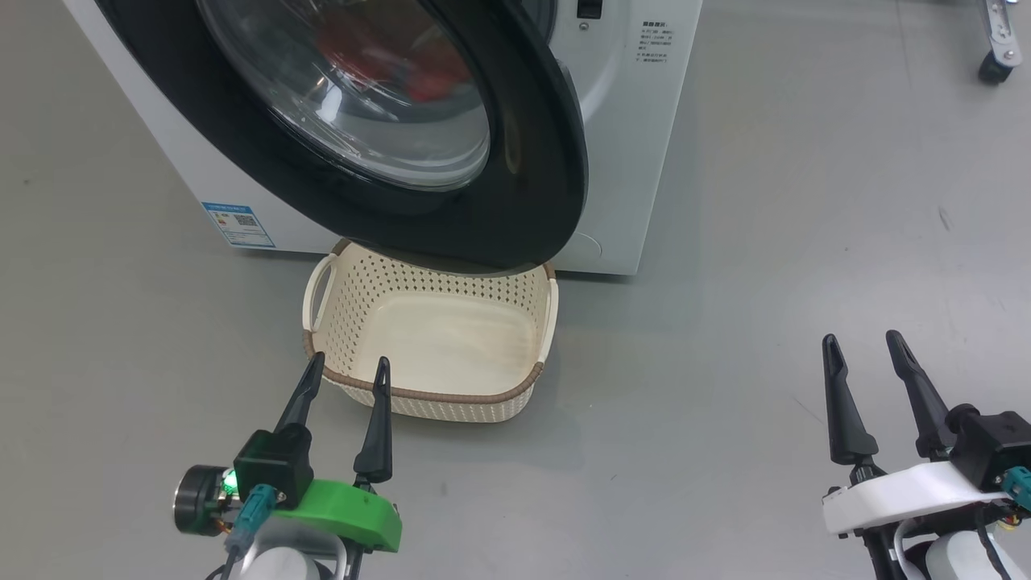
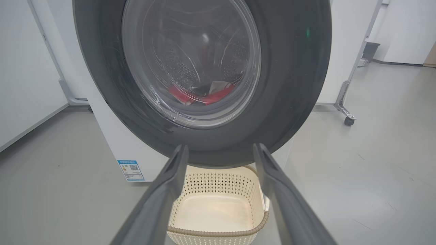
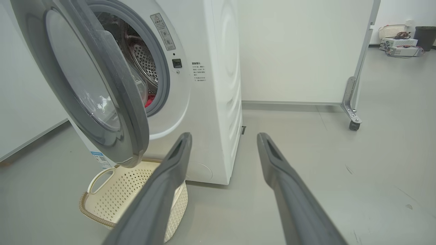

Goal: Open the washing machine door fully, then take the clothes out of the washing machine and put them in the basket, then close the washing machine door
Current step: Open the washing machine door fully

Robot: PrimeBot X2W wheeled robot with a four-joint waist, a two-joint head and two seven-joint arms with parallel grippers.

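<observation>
My left end effector [image 1: 350,358] and right end effector [image 1: 860,337] hang open, holding nothing. The door [image 1: 532,161] stands ajar above the basket [image 1: 451,395] on the floor; red clothes [image 2: 211,97] lie inside the washing machine [image 1: 636,161].

Basket [image 1: 483,411] on floor [image 1: 725,362], near side of washing machine [image 1: 628,161], beneath its swung-out door [image 1: 532,185]; clothes [image 2: 178,94] inside machine, behind door

Head cam downward, wrists low (share basket [image 1: 451,411])
</observation>
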